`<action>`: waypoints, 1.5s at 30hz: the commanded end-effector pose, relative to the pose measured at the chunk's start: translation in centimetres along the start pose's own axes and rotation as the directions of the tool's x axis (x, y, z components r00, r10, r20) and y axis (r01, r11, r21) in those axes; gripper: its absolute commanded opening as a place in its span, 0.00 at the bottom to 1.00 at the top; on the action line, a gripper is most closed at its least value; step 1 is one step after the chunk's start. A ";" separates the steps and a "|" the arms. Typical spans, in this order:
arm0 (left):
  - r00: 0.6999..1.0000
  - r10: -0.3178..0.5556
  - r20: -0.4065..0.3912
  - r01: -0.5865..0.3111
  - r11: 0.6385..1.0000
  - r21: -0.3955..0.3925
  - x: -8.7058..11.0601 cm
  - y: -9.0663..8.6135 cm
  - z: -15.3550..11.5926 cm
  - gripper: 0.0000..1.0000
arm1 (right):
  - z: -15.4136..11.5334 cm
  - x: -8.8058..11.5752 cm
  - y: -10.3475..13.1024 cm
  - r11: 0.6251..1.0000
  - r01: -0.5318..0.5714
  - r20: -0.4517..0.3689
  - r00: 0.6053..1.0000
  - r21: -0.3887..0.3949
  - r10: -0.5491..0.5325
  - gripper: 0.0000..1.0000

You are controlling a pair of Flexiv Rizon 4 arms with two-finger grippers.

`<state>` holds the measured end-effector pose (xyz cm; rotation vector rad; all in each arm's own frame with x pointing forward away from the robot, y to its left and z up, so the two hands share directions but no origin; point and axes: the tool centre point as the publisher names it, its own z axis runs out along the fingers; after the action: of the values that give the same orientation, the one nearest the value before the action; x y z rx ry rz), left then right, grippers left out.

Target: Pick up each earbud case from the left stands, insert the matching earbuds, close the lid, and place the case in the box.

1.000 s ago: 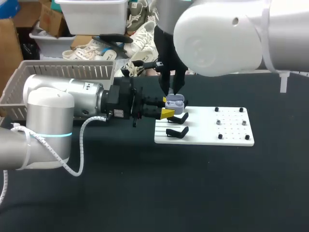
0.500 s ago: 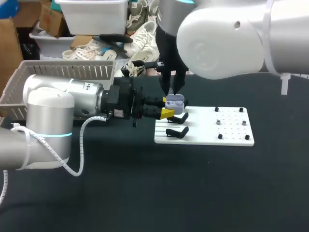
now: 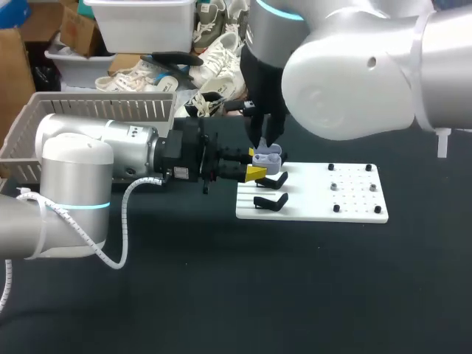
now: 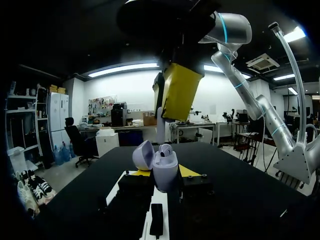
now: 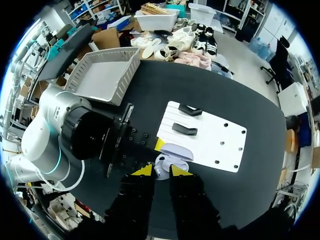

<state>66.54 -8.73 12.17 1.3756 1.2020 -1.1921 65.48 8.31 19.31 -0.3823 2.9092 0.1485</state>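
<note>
A lavender earbud case (image 3: pixel 265 156) is held level above the white board's left end, its lid (image 4: pixel 144 155) open, with my left gripper (image 3: pixel 256 172) shut on its body (image 4: pixel 165 167). One earbud (image 4: pixel 165 148) sits in the case. My right gripper (image 3: pixel 264 144) hangs straight above it, fingers pointing down and shut on a pale earbud (image 4: pixel 159 125) just over the open case. In the right wrist view the case (image 5: pixel 173 151) lies directly under my right gripper (image 5: pixel 159 171). Three black stands (image 3: pixel 271 200) sit on the board below.
The white board (image 3: pixel 346 199) with small black pegs lies at the table's middle right. A grey slatted basket (image 3: pixel 44 125) stands at the far left, behind my left arm (image 3: pixel 96 169). Dark tabletop (image 3: pixel 258 295) spreads toward the near edge.
My right arm's upper links have swung slightly to the right, while its gripper stays over the open case. The left arm and the case have not moved.
</note>
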 end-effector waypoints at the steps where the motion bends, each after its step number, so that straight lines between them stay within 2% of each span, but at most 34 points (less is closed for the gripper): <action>1: 1.000 0.001 0.000 -0.001 1.000 -0.005 0.0 -0.1 0.1 0.00 | 0.3 0.3 -0.2 1.000 0.006 0.007 1.000 -0.002 -0.006 0.00; 45: 1.000 0.001 0.000 -0.001 1.000 -0.005 0.0 -0.1 0.1 0.00 | 2.8 0.0 -0.1 1.000 0.025 -0.042 0.999 0.002 -0.025 0.00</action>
<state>66.54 -8.72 12.17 1.3755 1.2023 -1.1920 65.83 8.42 16.65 -0.4238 2.9369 0.1400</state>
